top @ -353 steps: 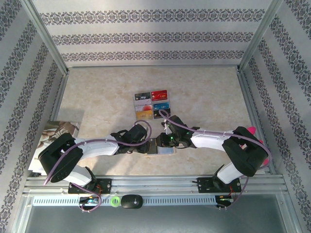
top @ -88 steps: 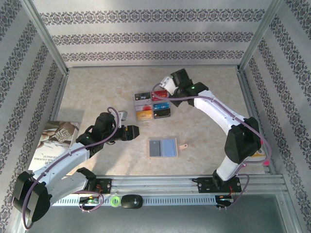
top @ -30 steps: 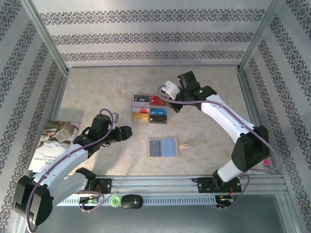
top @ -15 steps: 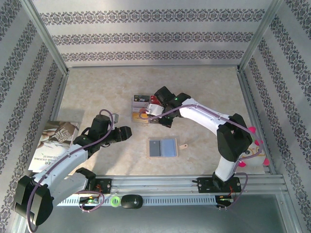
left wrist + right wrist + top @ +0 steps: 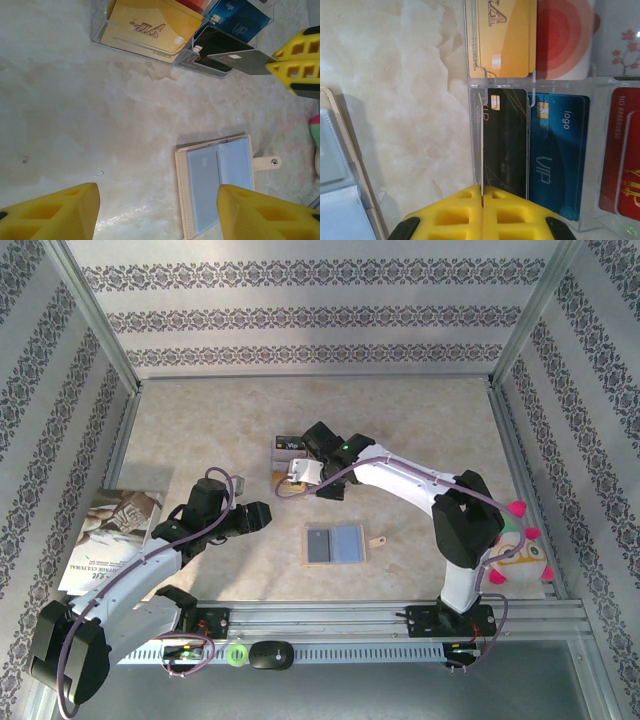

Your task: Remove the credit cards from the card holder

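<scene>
The right gripper, at the upper right of the left wrist view, is clamped on one end of a grey card, held over the black card in the clear card tray. Left of centre in the overhead view, the left gripper hangs with jaws apart, gripping nothing. The card holder lies unfolded on the table below centre, strap tab to the right, apart from both grippers

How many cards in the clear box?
7: gold card, orange-red card, flowery white card, black card in one row; black card, blue card, red card in the next. More could hide underneath. The right gripper holds a grey card.
</scene>
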### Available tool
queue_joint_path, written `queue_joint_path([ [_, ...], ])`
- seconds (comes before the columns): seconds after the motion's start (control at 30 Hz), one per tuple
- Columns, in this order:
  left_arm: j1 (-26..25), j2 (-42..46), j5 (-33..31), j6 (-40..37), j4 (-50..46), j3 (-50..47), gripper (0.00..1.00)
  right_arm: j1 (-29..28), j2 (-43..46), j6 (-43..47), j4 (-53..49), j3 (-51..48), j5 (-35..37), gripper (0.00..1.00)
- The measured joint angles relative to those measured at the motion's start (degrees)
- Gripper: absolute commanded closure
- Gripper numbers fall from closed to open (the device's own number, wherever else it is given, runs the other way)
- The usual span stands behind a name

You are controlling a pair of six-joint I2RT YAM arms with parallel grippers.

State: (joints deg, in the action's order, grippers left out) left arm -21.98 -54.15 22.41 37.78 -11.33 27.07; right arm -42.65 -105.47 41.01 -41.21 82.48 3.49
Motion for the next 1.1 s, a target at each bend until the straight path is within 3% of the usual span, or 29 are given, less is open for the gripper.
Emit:
queue_joint_path([
  [1.1,1.11,0.02,0.02,-0.02,0.17,-0.17,0.37,2.05,-2.64,2.91,2.47,1.05,0.96,1.00],
])
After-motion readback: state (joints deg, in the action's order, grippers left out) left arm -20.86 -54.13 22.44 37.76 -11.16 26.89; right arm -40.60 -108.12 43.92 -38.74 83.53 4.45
